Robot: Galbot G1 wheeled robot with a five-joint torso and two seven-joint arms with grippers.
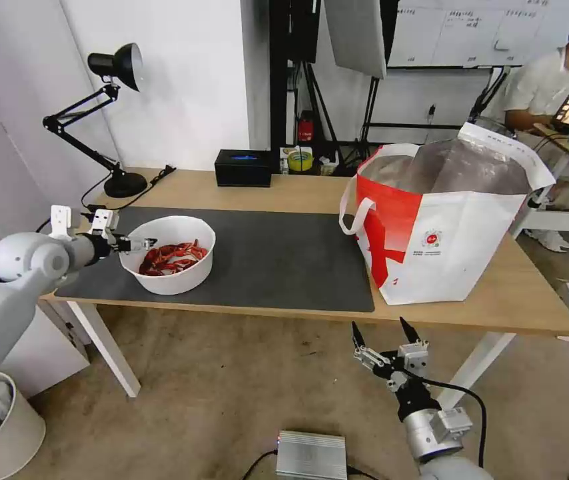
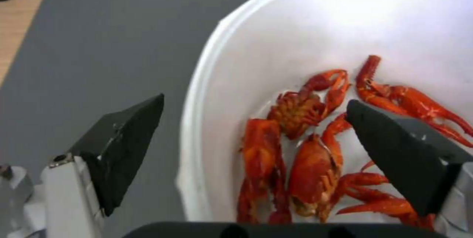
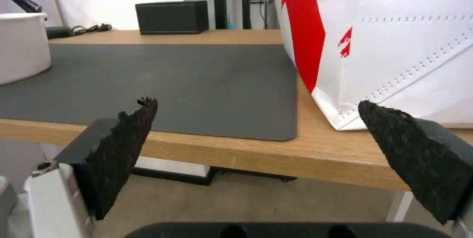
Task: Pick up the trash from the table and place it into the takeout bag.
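We see a bright room with soft, even light. The shadows are weak. The bowl (image 1: 168, 255) leaves a faint dark patch on the grey mat (image 1: 278, 267). In the left wrist view the white inside of the bowl (image 2: 315, 27) glows so much that its far edge washes out. The foil inside the takeout bag (image 1: 451, 167) shines. The black lamp (image 1: 116, 65) does not look lit. In the head view, straight lines bend near the edges. Both wrist views look a bit soft, and the fingers (image 3: 123, 145) close to the camera are fuzzy.
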